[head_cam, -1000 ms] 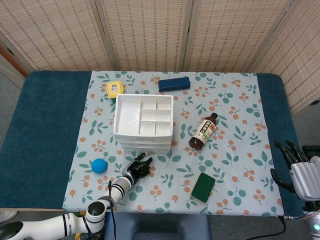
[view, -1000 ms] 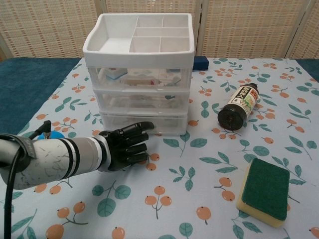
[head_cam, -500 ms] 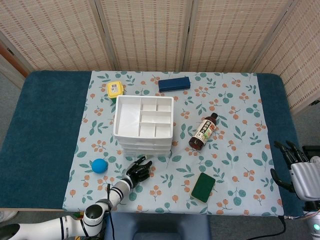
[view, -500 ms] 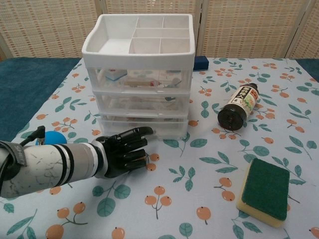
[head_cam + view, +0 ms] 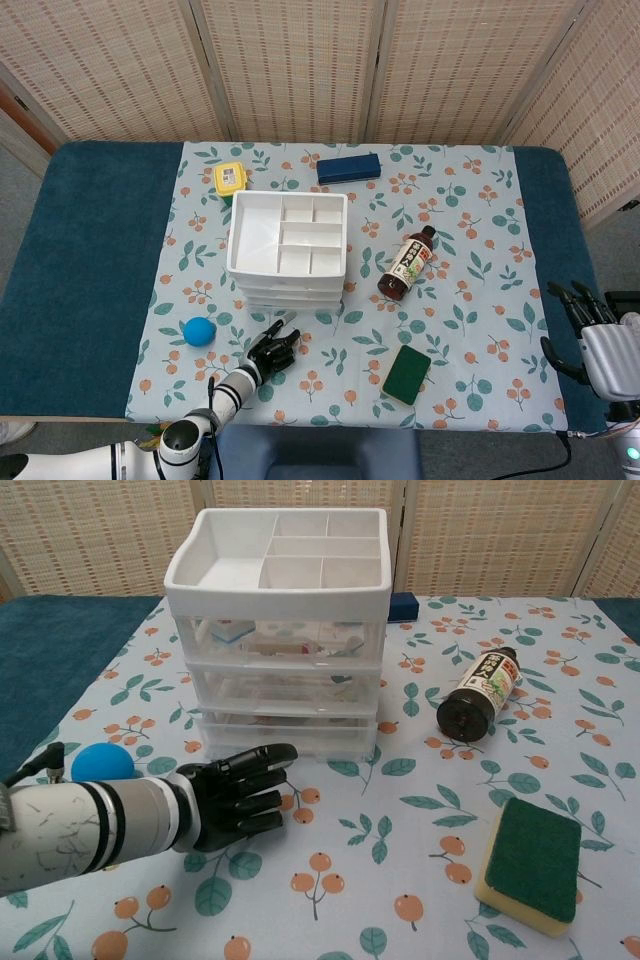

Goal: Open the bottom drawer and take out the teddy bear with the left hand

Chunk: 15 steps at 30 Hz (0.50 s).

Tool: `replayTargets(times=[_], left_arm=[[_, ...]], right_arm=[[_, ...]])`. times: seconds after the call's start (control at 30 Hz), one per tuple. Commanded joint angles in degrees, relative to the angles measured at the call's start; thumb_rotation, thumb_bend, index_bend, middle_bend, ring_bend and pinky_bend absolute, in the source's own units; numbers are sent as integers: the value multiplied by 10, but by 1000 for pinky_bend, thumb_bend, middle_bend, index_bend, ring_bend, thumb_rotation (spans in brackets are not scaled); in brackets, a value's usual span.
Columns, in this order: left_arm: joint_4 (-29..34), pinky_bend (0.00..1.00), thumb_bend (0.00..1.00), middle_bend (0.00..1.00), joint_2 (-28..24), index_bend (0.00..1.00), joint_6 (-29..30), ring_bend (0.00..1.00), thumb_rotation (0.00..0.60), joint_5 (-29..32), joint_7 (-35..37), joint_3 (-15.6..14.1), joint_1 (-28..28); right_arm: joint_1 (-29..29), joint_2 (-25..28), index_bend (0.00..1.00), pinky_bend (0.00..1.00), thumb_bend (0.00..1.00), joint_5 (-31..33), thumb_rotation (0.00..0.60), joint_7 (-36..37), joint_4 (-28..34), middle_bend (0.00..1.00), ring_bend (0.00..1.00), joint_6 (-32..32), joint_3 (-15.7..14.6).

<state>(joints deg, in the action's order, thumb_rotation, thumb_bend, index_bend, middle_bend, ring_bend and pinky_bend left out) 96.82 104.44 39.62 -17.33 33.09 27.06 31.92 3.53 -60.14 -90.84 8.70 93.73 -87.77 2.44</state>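
Left hand [image 5: 238, 792] empty, fingers loosely apart, just short of bottom drawer [image 5: 290, 732] at drawer unit's [image 5: 287, 240] 6 o'clock. Teddy bear presumably inside; not discernible. Hook fingertips under drawer lip, pull straight toward 6 o'clock. Right hand [image 5: 600, 345] idle, spread

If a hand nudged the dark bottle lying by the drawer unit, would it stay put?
Probably not. The bottle lies on its side on the tablecloth, so its round body would likely roll sideways. It looks full of dark liquid, so likely fairly heavy; the glossy label may be slippery.
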Motion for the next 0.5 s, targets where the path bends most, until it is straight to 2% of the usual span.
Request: replayTargets(times=[0.03, 0.13, 0.23, 0.3, 0.5], left_arm=[[35, 1000, 400, 932, -18, 0, 21, 1000, 600, -3, -12, -10, -10], [66, 1000, 400, 930, -38, 3, 29, 1000, 600, -24, -27, -19, -18], [93, 1000, 400, 926, -58, 42, 41, 1000, 600, -72, -54, -34, -26], [107, 1000, 400, 920, -74, 106, 46, 1000, 600, -126, -81, -50, -30], [108, 1000, 400, 908, -92, 216, 94, 1000, 600, -289, -151, -95, -43]], right_arm=[[0, 0, 78, 196, 415, 0, 600, 1, -1, 197, 114, -1, 0], [0, -1, 77, 196, 415, 1, 600, 3, -3, 197, 114, 0, 0], [0, -2, 77, 196, 416, 1, 600, 5, -5, 197, 114, 1, 0], [1, -3, 78, 196, 416, 1, 600, 6, -6, 197, 114, 2, 0], [3, -6, 78, 196, 415, 2, 600, 11, -11, 197, 114, 4, 1]])
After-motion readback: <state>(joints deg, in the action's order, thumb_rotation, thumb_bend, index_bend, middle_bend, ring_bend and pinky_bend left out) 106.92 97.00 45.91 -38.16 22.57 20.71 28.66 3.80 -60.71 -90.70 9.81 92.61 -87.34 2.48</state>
